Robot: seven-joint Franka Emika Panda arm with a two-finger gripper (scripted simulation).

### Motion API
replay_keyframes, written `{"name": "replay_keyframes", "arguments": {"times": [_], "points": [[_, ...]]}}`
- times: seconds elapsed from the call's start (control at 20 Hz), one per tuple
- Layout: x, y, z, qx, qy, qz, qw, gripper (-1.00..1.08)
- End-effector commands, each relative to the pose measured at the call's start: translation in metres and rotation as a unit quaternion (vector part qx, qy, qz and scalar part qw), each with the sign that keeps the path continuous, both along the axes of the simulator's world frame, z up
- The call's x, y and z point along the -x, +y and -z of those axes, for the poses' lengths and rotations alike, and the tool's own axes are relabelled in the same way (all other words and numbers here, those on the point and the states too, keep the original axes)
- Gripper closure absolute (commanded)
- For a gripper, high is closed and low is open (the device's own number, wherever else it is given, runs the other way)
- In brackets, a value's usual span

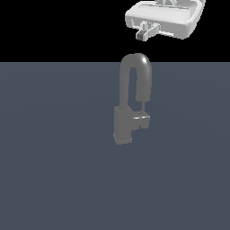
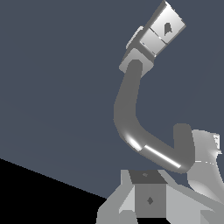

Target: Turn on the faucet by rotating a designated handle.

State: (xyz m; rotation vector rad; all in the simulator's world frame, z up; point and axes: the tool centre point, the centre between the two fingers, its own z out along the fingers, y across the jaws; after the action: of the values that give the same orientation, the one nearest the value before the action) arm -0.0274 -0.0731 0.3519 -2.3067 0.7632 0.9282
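Nearest to us we have bare dark blue-grey floor [image 1: 49, 179], and out on its middle stands the faucet [image 1: 130, 101], boxy base down, gooseneck spout arching up and curling back toward the exterior view's right. We pick out the handle [image 1: 144, 120], a small block with a lighter top, jutting from the base on that same right side, just beneath the spout's end. Farther back and high above, we see the gripper [image 1: 143, 35] hanging well apart from the faucet, touching nothing. We cannot tell how wide its fingers are set; from the wrist view the handle [image 2: 164, 28] lies beyond the spout's bend.
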Motion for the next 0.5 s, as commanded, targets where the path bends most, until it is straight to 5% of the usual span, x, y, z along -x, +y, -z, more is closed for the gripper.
{"name": "replay_keyframes", "arguments": {"times": [0.0, 0.45], "points": [[-0.009, -0.004, 0.013, -0.018, 0.021, 0.016, 0.9995, 1.08], [-0.035, -0.016, 0.069, -0.086, 0.103, 0.078, 0.9879, 1.08]]}}
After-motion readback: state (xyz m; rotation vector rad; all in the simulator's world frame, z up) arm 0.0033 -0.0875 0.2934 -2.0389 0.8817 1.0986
